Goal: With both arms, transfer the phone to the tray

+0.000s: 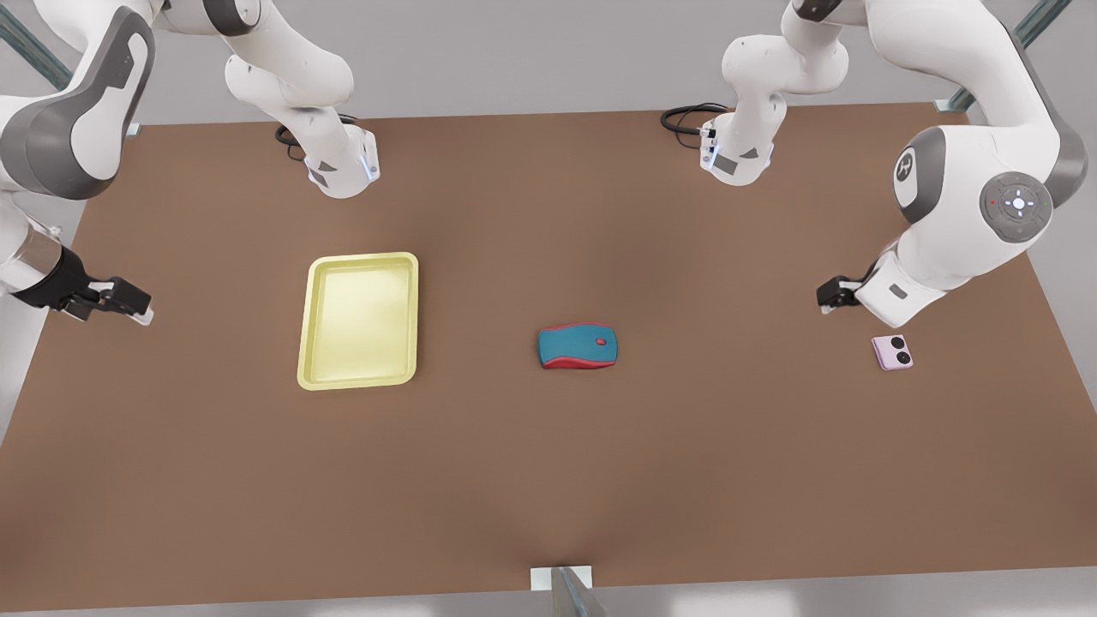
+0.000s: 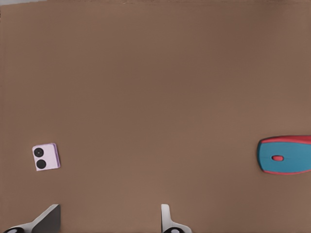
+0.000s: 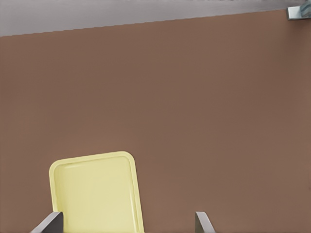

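Phone (image 1: 892,352) flat near worktop (image 1: 548,480) edge on front view's right, tray (image 1: 358,320) well apart; left claw (image 1: 828,297) open, empty, near phone: lower squarely over phone edges; right claw (image 1: 128,306) open, empty, waiting beside tray.

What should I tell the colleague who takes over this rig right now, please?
Left gripper: open, holding nothing, hovering over the table near the phone at the front view's right.
Right gripper: open, holding nothing, at the front view's left, near the tray.
The phone lies flat on the table, lenses up, untouched. The tray holds nothing. A teal-and-red mouse lies between phone and tray, apart from both.
Done: nothing yet.
Left: pick up the phone with the left gripper, likely hand it across to the right, then set it in the tray, avoiding the mouse.
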Action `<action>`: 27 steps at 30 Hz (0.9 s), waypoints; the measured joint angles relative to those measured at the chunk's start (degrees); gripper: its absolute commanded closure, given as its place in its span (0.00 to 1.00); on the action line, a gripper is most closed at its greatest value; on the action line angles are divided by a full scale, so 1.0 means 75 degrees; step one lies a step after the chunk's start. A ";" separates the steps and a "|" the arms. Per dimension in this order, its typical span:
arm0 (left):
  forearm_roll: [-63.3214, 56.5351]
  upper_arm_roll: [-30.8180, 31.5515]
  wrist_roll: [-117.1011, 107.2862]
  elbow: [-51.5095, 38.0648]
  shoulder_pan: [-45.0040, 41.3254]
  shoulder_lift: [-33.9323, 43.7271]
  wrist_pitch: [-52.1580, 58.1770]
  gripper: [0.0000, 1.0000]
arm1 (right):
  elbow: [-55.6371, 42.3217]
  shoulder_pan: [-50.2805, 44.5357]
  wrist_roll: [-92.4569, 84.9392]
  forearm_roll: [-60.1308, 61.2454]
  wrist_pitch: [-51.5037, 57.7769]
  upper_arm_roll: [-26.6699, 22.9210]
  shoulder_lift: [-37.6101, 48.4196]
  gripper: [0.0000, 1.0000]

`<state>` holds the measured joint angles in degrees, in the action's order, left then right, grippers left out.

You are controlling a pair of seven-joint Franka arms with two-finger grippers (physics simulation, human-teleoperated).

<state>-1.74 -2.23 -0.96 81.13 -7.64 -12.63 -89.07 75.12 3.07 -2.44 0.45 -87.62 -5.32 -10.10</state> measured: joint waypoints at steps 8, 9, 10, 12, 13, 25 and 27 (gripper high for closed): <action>0.0372 -0.1360 0.0360 0.1188 0.0211 -0.1013 -0.1282 0.00 | -0.0003 0.0029 -0.0051 0.0001 -0.0140 -0.0017 -0.0019 0.00; 0.0502 -0.1475 0.0516 0.1462 0.0405 -0.1133 -0.1620 0.00 | -0.0003 0.0026 -0.0056 -0.0001 -0.0150 -0.0016 -0.0020 0.00; 0.0614 -0.1532 0.0685 0.1647 0.0612 -0.1262 -0.1939 0.00 | -0.0004 0.0024 -0.0061 -0.0002 -0.0158 -0.0015 -0.0021 0.00; 0.0773 -0.1573 0.1056 0.1815 0.0972 -0.1581 -0.2546 0.00 | -0.0004 0.0023 -0.0070 -0.0004 -0.0171 -0.0017 -0.0022 0.00; 0.0833 -0.1584 0.1255 0.2000 0.1120 -0.1678 -0.2859 0.00 | -0.0005 0.0024 -0.0073 -0.0005 -0.0175 -0.0018 -0.0022 0.00; 0.1414 -0.1600 0.3407 0.3802 0.2333 -0.2452 -0.5978 0.00 | -0.0005 0.0024 -0.0107 0.0004 -0.0217 -0.0019 -0.0034 0.00; 0.1430 -0.1600 0.3702 0.3972 0.2420 -0.2478 -0.6236 0.00 | -0.0010 0.0029 -0.0111 0.0004 -0.0220 -0.0023 -0.0034 0.00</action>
<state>8.99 -14.23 26.81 110.91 10.51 -31.21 -135.84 75.04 3.28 -3.27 0.49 -89.27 -5.49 -10.35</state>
